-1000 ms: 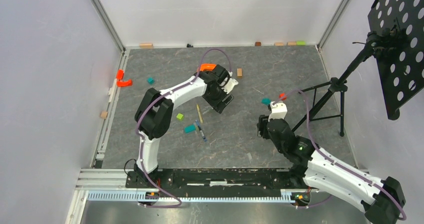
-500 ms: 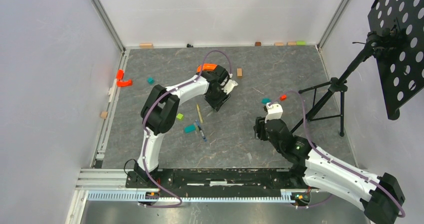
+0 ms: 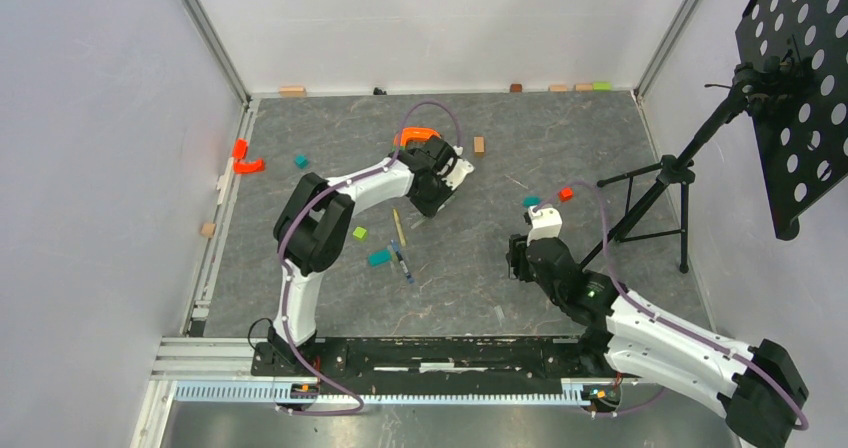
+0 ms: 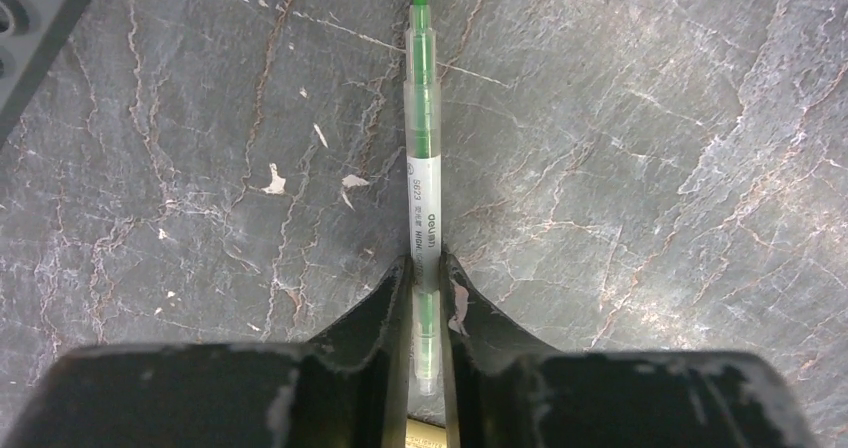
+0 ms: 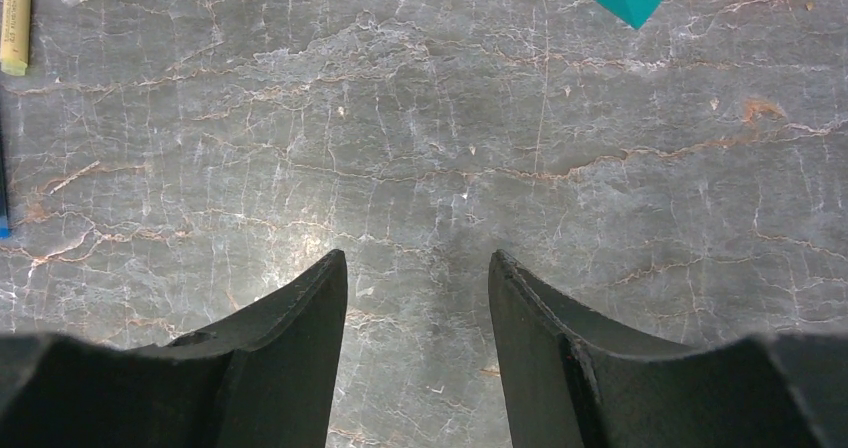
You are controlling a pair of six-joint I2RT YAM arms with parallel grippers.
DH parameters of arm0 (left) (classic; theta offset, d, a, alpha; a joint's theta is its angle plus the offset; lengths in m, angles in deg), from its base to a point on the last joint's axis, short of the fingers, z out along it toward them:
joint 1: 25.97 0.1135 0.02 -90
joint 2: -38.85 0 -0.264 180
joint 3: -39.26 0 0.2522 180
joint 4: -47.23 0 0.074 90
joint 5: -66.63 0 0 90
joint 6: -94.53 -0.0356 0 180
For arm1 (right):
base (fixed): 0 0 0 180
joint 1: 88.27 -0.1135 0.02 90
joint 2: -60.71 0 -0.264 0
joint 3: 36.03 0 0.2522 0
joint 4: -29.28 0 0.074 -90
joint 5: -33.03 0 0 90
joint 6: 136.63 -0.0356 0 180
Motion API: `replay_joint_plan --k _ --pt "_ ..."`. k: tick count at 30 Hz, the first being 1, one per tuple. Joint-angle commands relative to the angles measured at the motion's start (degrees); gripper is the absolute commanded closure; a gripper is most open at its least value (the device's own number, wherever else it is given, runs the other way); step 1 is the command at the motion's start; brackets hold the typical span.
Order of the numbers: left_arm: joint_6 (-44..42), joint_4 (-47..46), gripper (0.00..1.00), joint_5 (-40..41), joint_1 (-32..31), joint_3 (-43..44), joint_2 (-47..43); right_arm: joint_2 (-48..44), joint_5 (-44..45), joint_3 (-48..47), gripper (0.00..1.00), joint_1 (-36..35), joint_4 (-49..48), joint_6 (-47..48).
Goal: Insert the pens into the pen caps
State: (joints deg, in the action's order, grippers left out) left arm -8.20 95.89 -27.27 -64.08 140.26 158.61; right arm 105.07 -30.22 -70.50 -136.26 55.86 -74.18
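L claw + green pen: slightly leftward

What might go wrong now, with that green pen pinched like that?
The left gripper pinches the green pen near one end, so the long free part may tilt or slip out when it is lifted. The pen's bare tip seems close to the table, so it might scrape or leave a mark.

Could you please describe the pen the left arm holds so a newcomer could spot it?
On the grey table, find the left pincer near the middle. It grips a translucent pale green pen; the tan-yellow pen and blue pen lie loose nearby.
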Motion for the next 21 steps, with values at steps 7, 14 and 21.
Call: replay_joint_plan --k 7,14,21 --pt "2.35 -2.11 0.98 3.02 -0.76 -3.20 -0.36 1.25 -1.09 0.32 0.42 0.10 -3.48 -0.04" --pt "3.44 -7.03 0.98 -3.70 -0.74 -6.50 -6.50 0.23 0.61 -0.44 0.42 0.09 -3.69 -2.46" --pt "4.50 -8.10 0.98 -6.21 -0.74 -7.14 -10.22 -8.47 4.79 0.90 0.41 0.11 -5.86 -7.50"
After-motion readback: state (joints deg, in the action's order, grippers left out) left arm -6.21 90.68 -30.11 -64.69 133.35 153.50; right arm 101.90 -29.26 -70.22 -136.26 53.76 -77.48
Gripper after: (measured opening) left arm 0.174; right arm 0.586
